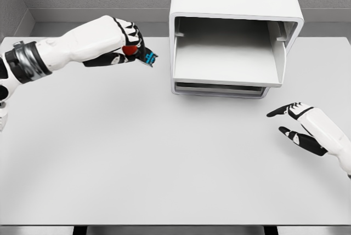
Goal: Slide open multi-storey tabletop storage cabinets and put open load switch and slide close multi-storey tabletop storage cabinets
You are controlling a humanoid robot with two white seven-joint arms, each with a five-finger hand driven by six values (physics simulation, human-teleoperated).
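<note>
On the grey table (137, 164), left of the open cabinet (233, 38), the left hand (123, 43) gripped firmly the small, probably light and rigid load switch (137, 53).

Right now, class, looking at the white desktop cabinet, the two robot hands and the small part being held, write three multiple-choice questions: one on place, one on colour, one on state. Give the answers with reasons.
1. Where is the small load switch with red and blue parts?
A. In the drawer
B. In the left hand, above the table
C. On the table by the right hand

2. What colour is the storage cabinet?
A. White
B. Black
C. Red

3. What state is the upper drawer in?
A. Slid open, nothing in it
B. Pushed shut
C. Removed

Answers:
1 B: the left hand is curled round the load switch, left of the storage cabinet.
2 A: its shell is white.
3 A: the upper drawer juts forward, its floor bare; the right hand hovers open above the white table.
</note>
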